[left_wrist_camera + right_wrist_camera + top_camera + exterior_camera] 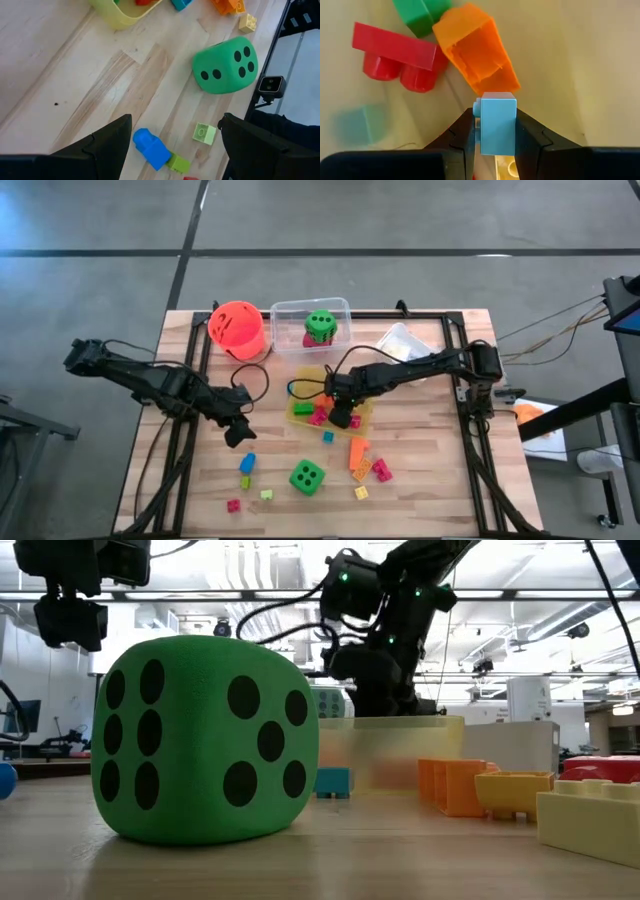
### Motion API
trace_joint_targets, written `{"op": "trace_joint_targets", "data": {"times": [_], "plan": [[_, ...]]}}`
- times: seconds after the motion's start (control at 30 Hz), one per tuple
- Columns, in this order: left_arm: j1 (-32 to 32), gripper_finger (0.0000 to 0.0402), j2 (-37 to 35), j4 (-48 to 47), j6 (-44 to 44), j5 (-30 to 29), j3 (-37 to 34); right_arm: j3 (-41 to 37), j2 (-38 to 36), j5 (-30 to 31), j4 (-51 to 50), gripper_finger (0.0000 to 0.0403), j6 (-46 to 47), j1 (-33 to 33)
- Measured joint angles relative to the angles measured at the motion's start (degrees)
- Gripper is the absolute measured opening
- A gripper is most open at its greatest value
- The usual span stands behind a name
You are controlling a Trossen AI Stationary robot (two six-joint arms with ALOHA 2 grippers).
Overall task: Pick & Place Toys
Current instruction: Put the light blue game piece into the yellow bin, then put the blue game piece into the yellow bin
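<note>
My right gripper point(341, 418) is over the yellow tray point(362, 418), shut on a light-blue block point(497, 125). Under it in the tray lie an orange block point(477, 50), a red block point(400, 55) and a green block point(420, 15). My left gripper point(176, 120) hangs open above the table's left part, over a blue block point(151, 147) that lies on the wood. A green die point(307, 477) rests on the table near the front, among scattered small blocks. A second green die point(320, 326) sits in the clear tray point(290, 310). My right gripper pinches the light-blue block by two opposite sides point(487, 135) between its two fingers. The fingers come from above, pointing steeply down. The block sits upright in the hold, just over the orange block in the yellow tray. Whether it touches that block I cannot tell.
An orange bucket point(237, 330) stands at the back left and a white tray point(405, 340) at the back right. Orange, pink and yellow blocks point(362, 460) lie right of the front die. Black frame rails point(470, 430) run along the table's sides.
</note>
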Motion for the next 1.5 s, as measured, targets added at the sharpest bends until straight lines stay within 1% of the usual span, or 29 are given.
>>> {"op": "trace_joint_targets", "data": {"times": [0.27,0.93,1.0,1.17,1.27,1.37,1.5], "plan": [[0.0,0.0296,0.0,0.1,0.0,0.0,0.0,0.0,2.9,-1.3,0.2,0.0085,-0.2,0.0],[0.0,0.0296,0.0,0.3,-1.0,0.0,0.0,0.0,2.6,-1.3,-0.4,0.0088,-0.7,0.0],[0.0,0.0296,0.0,0.3,-1.0,0.0,0.0,-0.1,2.6,-1.3,-0.4,0.0120,0.2,0.0],[0.0,0.0296,0.0,0.3,-1.0,0.0,0.0,0.6,2.6,-1.3,-2.2,0.0242,1.0,0.0],[0.0,0.0296,0.1,0.6,-1.0,0.0,0.0,1.8,2.6,-1.3,-4.3,0.0295,1.0,0.0],[0.0,0.0296,1.3,0.8,-1.0,0.0,0.0,3.5,2.4,-0.9,-6.3,0.0326,0.7,0.0],[-0.6,0.0296,5.2,0.8,-3.3,1.5,0.0,6.1,1.3,-0.7,-8.6,0.0340,0.4,0.4]]}}
